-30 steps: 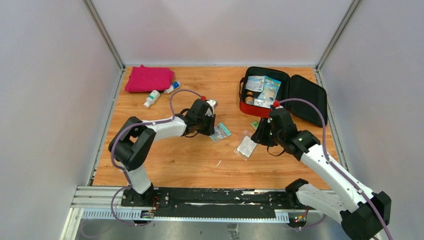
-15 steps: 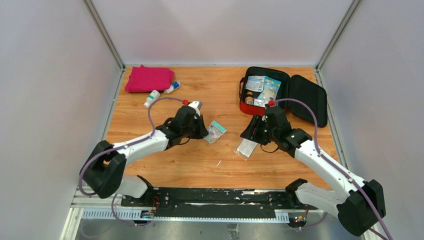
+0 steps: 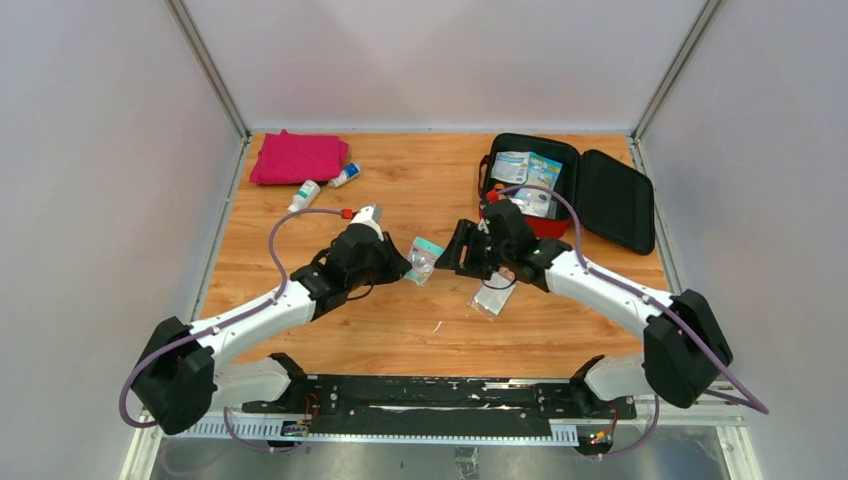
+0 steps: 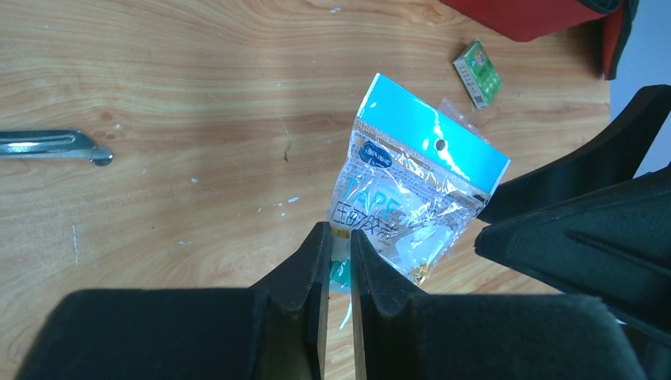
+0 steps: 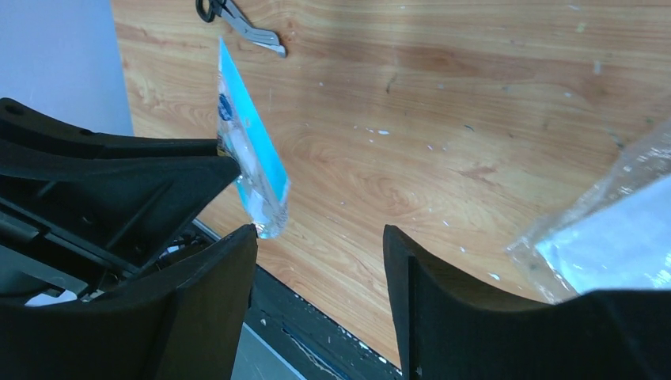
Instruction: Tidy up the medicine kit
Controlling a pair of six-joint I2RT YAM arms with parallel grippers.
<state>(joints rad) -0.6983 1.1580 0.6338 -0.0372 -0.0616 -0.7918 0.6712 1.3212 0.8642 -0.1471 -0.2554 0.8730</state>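
near side of the counter (image 3: pixel 400 330): a clear pouch (image 3: pixel 493 295) with a white pad in it is lying flat, just under the right arm. mid counter: the left gripper (image 4: pixel 336 237) is pinching the bottom edge of the tape packet (image 4: pixel 419 182), jaws almost closed with only the thin film between them. the packet is hanging clear of the wood, teal header pointing away from the fingers. the right gripper (image 5: pixel 316 237) is sitting wide open and facing that packet edge-on, one finger just beside it, gripping nothing; can't tell if it's touching. scissors (image 4: pixel 47 144) are lying on the wood off to the side and a small green box (image 4: pixel 478 73) is sitting near the red case.

far right: the medicine kit (image 3: pixel 612 200) is lying open like a clamshell, red shell outside, black lining inside. the lid is folded flat to the right, lining up and bare. the base half is holding a few blue and white packets (image 3: pixel 525 170).

far left: a folded pink cloth (image 3: pixel 298 157) is sitting in the corner, two small white bottles (image 3: pixel 304 196) lying just in front of it.
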